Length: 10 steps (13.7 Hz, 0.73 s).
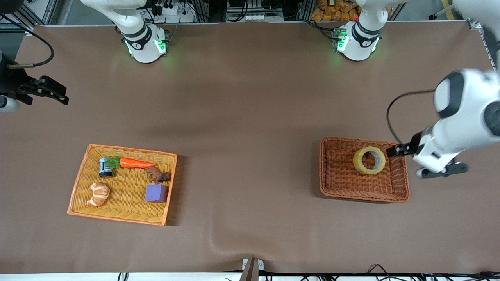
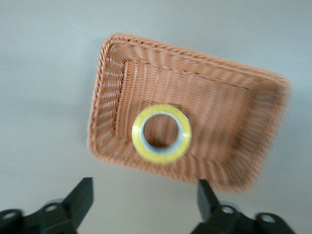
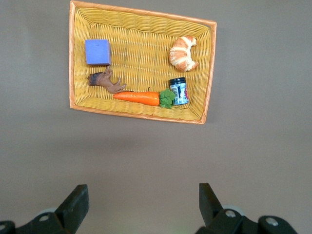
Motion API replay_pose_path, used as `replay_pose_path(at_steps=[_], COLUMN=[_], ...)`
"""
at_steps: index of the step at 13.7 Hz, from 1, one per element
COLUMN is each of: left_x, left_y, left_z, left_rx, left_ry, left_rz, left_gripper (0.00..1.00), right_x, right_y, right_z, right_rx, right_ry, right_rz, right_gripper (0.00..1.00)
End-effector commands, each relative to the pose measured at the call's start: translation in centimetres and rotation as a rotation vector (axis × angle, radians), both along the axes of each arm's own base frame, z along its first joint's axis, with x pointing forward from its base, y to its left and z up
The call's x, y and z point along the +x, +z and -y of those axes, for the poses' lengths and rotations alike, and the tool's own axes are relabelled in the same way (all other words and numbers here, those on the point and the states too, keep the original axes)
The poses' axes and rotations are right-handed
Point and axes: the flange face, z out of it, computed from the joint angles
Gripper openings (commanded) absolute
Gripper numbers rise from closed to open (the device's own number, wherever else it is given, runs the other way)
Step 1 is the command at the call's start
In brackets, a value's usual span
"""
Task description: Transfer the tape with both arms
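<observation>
Front view: tape (image 1: 369, 160) in brown basket (image 1: 363, 193) | wrist views: left pincer (image 2: 145, 200), right pincer (image 3: 144, 204) gaping, empty

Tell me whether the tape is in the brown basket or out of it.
In. The tape lies inside the brown basket, wicker showing through its hole; the open left gripper holds nothing.

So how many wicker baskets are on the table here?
2. The brown basket sits toward the left arm's end and holds the tape. The orange-rimmed yellow basket sits toward the right arm's end, with mixed items in it. None appears hidden.
</observation>
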Motion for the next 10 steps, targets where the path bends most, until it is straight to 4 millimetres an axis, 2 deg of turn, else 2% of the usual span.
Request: replay_pose_path(at_steps=[1, 3, 4, 8, 10], left_x=[-1.9, -4.2, -5.4, -7.5, -7.6], left_y=[8.1, 12.5, 13.7, 15.7, 16.3], left_z=[1.7, 2.8, 2.9, 4.1, 3.3], left_rx=[0.003, 0.017, 0.025, -0.026, -0.029], left_ry=[-0.044, -0.047, -0.06, -0.041, -0.037], left_rz=[0.049, 0.109, 0.101, 0.098, 0.108], left_gripper=[1.0, 1.0, 1.0, 1.0, 1.0], right_x=[-0.8, -0.9, -1.0, -0.9, -0.9], right_y=[1.1, 1.1, 1.1, 1.0, 1.1], right_z=[2.1, 3.7, 4.1, 4.1, 4.2], right_rx=[-0.003, -0.003, -0.002, -0.002, -0.002], right_ry=[-0.045, -0.071, -0.077, -0.08, -0.083], right_rz=[0.006, 0.007, 0.005, 0.015, 0.016], right_gripper=[1.0, 1.0, 1.0, 1.0, 1.0])
